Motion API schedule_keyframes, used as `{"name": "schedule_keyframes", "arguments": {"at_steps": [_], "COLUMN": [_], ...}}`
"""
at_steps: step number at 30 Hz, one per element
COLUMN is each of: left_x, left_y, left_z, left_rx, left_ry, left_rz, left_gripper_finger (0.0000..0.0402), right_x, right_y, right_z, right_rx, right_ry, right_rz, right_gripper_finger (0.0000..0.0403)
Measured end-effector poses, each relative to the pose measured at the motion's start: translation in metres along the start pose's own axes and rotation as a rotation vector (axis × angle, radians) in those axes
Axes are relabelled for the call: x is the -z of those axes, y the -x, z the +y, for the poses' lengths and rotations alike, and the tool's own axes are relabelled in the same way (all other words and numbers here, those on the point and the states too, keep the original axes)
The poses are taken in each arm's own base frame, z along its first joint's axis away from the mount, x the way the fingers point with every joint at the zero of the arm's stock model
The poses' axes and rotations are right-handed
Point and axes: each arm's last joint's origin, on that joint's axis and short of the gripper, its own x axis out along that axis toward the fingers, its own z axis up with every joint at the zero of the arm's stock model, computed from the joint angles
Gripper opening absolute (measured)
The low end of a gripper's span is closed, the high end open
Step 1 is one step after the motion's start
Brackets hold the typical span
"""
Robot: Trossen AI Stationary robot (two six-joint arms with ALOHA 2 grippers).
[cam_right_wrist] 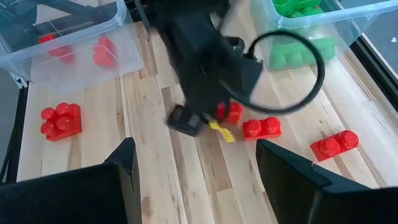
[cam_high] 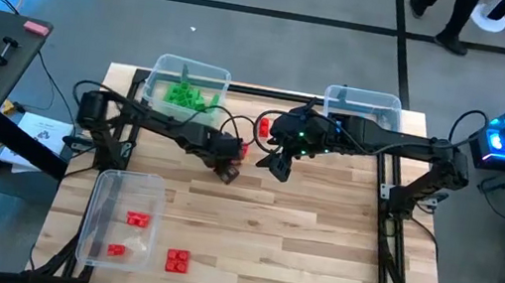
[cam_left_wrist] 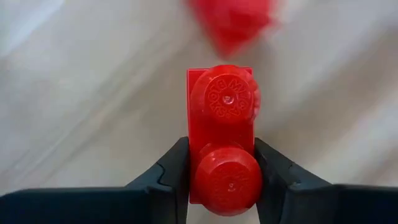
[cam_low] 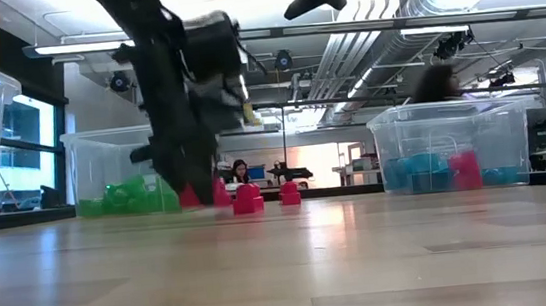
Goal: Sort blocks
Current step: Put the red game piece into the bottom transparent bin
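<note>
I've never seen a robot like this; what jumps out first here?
The left pincer is down on the wooden table, its jaws set around a red brick. Behind it a clear bin holds green bricks. The right pincer hangs open above the table's middle.

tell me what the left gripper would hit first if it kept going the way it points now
The left gripper points down at the wooden table, its fingers either side of a red two-stud plastic brick. It would likely meet that brick, then the table.
</note>
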Motion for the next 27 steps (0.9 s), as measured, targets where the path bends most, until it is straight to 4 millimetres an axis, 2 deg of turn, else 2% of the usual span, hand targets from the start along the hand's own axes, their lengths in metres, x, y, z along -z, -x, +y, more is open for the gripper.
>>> {"name": "schedule_keyframes", "arguments": {"at_steps": [4,8,12,15,18,21,24,27], "left_x": [0.009,0.035,0.069,0.095,0.119,0.141,0.162,0.180], "left_y": [0.047,0.107,0.162,0.194,0.219,0.232,0.237,0.236], "left_z": [0.006,0.018,0.037,0.049,0.055,0.061,0.066,0.070], "left_rx": [0.053,0.100,0.180,0.304,0.482,0.590,0.574,0.478], "left_ry": [-0.167,-0.264,-0.218,-0.160,-0.167,-0.132,-0.105,-0.096], "left_rz": [-0.003,-0.024,-0.069,-0.086,-0.057,0.068,0.252,0.408], "left_gripper_finger": [0.0101,0.0101,0.0102,0.0097,0.0097,0.0105,0.0111,0.0113], "right_x": [0.000,0.000,-0.001,-0.003,-0.005,-0.006,-0.006,-0.006], "right_y": [0.000,0.000,0.000,0.000,0.000,0.000,0.000,0.000], "right_z": [0.000,0.000,-0.001,-0.003,-0.006,-0.010,-0.012,-0.014], "right_rx": [0.000,0.001,0.039,0.056,0.059,0.066,0.070,0.075], "right_ry": [0.012,0.020,0.041,0.058,0.053,0.055,0.072,0.080], "right_rz": [-0.001,-0.005,-0.015,-0.029,-0.045,-0.049,-0.048,-0.047], "right_gripper_finger": [0.0201,0.0201,0.0201,0.0201,0.0201,0.0201,0.0201,0.0201]}}
